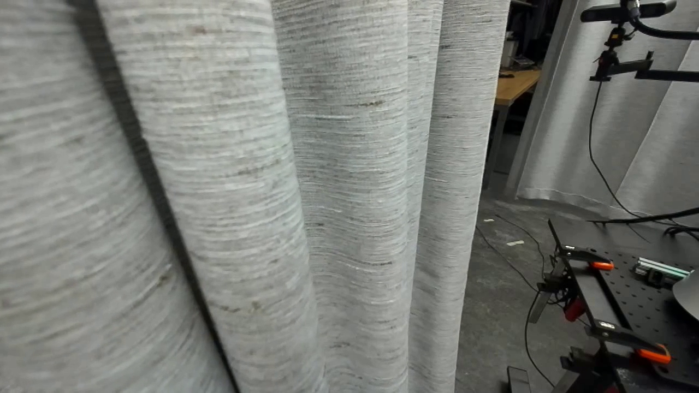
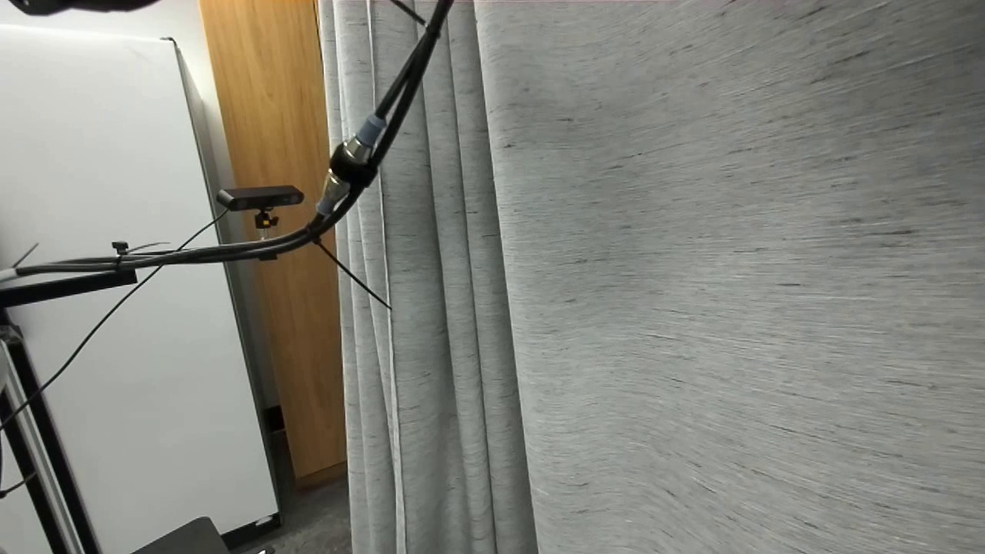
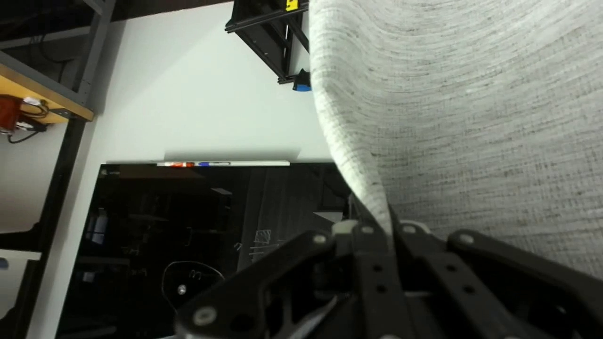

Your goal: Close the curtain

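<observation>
Gripper [image 3: 384, 230] is clamped narrow on the grey curtain [image 3: 471, 117]; the edge is pinched between the jaws, cloth spread rightward in the wrist view.

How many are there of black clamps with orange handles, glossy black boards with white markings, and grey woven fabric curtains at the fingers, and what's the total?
Black clamps with orange handles: 2
Glossy black board with white markings: 1
Grey woven fabric curtain at the fingers: 1
Total: 4
</observation>
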`<state>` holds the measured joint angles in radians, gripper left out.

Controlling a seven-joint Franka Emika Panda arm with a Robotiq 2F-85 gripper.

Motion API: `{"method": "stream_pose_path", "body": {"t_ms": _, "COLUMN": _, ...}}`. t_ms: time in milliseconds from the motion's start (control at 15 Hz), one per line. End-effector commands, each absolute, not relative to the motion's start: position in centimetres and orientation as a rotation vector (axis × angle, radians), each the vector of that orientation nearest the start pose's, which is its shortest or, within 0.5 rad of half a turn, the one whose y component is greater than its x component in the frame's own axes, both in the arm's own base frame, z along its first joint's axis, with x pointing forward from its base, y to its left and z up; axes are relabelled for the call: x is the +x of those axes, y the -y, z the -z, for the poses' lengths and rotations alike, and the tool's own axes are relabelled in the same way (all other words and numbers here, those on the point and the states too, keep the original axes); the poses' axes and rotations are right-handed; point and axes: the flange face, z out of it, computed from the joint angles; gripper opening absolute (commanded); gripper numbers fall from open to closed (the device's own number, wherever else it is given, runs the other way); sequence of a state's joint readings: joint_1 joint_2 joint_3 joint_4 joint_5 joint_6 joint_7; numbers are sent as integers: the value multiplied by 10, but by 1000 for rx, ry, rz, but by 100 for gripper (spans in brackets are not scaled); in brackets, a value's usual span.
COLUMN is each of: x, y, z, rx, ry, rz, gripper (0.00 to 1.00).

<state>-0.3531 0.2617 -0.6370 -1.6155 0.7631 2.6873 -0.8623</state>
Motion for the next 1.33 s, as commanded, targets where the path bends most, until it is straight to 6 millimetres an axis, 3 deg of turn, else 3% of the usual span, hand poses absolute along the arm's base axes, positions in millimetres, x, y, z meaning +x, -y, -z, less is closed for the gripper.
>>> {"method": "stream_pose_path", "body": {"t_ms": 0, "x": 384, "y": 595, "z": -575, "rx": -3069, "ry": -1095, "rz": 1434, "gripper": 0}}
{"method": "stream_pose_path", "body": {"t_ms": 667, "x": 371, "y": 651, "z": -598, "rx": -3047, "ry": -1378, "rz": 1445, "gripper": 0}}
{"method": "stream_pose_path", "body": {"t_ms": 933, "x": 361, "y": 677, "z": -581, "rx": -3064, "ry": -1503, "rz": 1346, "gripper": 0}}
{"method": "stream_pose_path", "body": {"t_ms": 1133, "x": 366, "y": 680, "z": -570, "rx": -3106, "ry": -1501, "rz": 1292, "gripper": 0}}
{"method": "stream_pose_path", "body": {"t_ms": 1267, "x": 373, "y": 678, "z": -574, "rx": -3118, "ry": -1485, "rz": 1305, "gripper": 0}}
